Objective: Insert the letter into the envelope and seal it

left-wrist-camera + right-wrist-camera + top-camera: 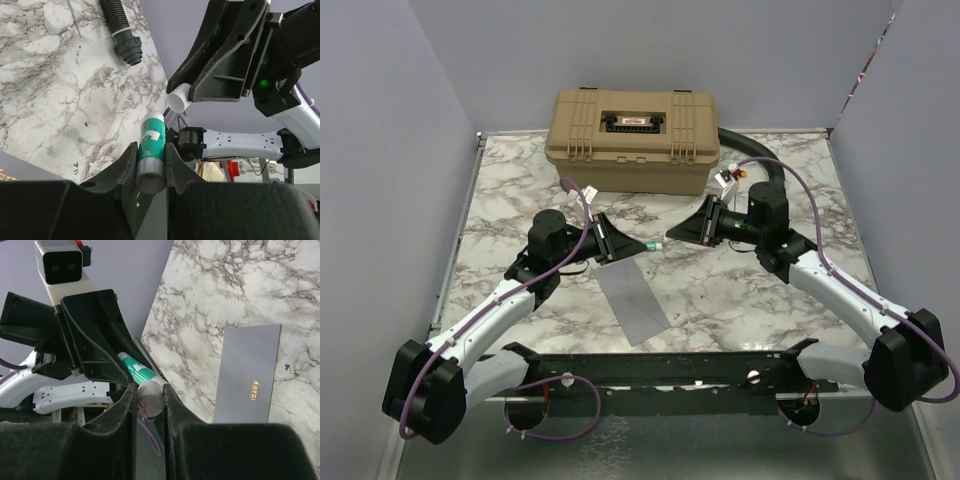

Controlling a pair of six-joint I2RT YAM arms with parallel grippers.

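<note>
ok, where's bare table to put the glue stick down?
Bare marble right of the envelope, up to the right arm; also the back-left corner beside the tan case. Crowded: centre, where the left fingers and right fingers meet on the glue stick, and by the hose.

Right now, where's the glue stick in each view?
Top external: glue stick centre, between the gripper tips.
Left wrist: bottom centre, in left gripper.
Right wrist: centre-left, behind white cap in right gripper.
Shared landmark: marble table.

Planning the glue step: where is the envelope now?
Top view: the envelope lies flat on the table near centre, just nearer than the left hand, beyond the base rail.
</note>
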